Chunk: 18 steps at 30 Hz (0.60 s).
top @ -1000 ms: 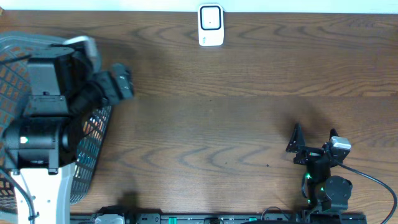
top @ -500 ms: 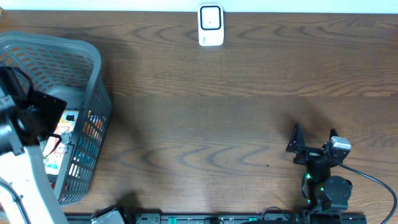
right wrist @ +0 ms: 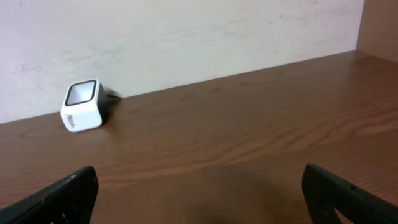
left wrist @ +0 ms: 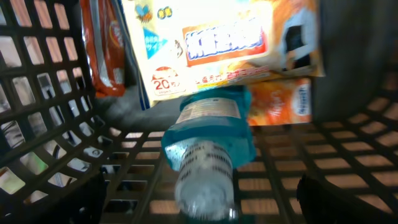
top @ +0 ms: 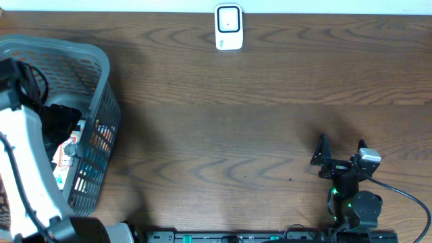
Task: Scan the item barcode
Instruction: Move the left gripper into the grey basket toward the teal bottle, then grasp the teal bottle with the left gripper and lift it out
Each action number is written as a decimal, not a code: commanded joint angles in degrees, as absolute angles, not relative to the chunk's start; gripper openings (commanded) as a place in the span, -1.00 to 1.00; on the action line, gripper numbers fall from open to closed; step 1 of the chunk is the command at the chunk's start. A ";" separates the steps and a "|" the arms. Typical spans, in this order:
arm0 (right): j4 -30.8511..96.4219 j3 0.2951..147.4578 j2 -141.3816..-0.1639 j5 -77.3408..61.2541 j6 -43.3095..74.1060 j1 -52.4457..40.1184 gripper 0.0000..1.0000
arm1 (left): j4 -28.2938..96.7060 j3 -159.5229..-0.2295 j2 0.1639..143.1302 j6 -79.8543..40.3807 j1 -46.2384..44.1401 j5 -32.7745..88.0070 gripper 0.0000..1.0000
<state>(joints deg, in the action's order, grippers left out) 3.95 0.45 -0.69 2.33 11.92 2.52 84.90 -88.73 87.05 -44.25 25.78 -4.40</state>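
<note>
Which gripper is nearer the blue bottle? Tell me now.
Left. The left gripper is down in the basket, the blue bottle just ahead of its open fingers. The right gripper sits open at the table's front right, far away.

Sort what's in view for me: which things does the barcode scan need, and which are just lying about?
Job: white box-shaped barcode scanner; grey plastic mesh basket; teal plastic bottle with white label, straight ahead of the open left gripper, probably the pick.
Lying about: orange-and-white snack packet; red sachet; right gripper, open and empty.
</note>
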 commanded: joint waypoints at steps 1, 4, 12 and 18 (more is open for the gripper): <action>4.03 0.32 -0.38 2.61 11.53 2.20 0.99 | 86.76 -88.29 90.52 -45.98 26.02 -4.05 0.96; 4.03 0.32 -0.38 2.61 11.53 2.20 0.99 | 88.01 -88.27 92.47 -46.00 26.00 -4.03 0.96; 4.03 0.32 -0.38 2.61 11.53 2.20 0.98 | 86.06 -83.05 93.23 -47.72 25.91 -3.68 0.96; 4.03 0.32 -0.38 2.61 11.53 2.20 0.98 | 79.94 -76.99 93.23 -47.72 25.91 -3.01 0.96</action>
<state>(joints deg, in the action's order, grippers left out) 3.92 0.45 -0.69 2.33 11.92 2.52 81.30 -79.31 93.01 -46.72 25.78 -3.25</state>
